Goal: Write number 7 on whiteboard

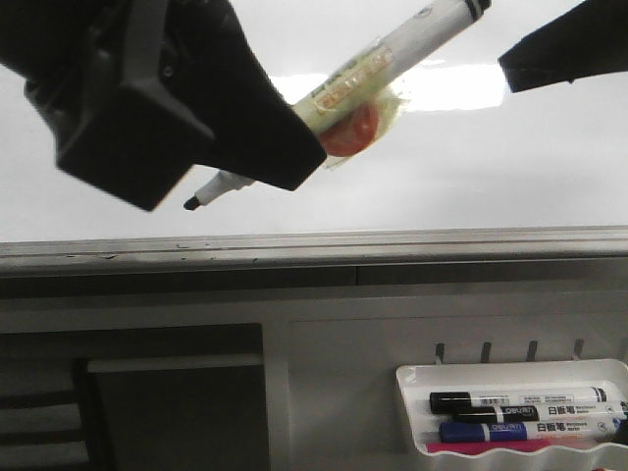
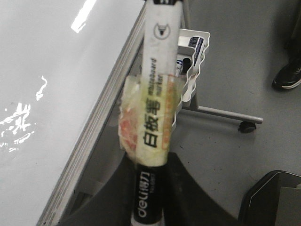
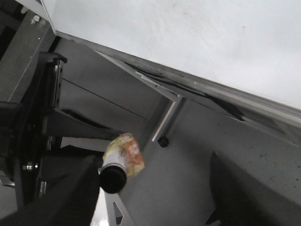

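Note:
My left gripper point(image 1: 245, 162) is shut on a white whiteboard marker point(image 1: 392, 49) wrapped in yellowish tape with a red patch. The uncapped black tip point(image 1: 191, 203) points down-left in front of the whiteboard point(image 1: 442, 167), near its grey edge strip point(image 1: 314, 245); I cannot tell if it touches. No stroke of the number 7 shows on the board. In the left wrist view the marker point(image 2: 157, 108) sits between the jaws of the left gripper point(image 2: 150, 188). My right gripper point(image 3: 155, 188) is open and empty; the marker's rear end point(image 3: 113, 179) shows beside it. One of its fingers point(image 1: 554, 49) shows at the upper right.
A white marker tray point(image 1: 417, 412) hangs below the board at the lower right, holding black, blue and pink markers point(image 1: 520, 402). It also shows in the left wrist view point(image 2: 197, 61). The board's stand, with a caster point(image 2: 247, 126), is on the grey floor.

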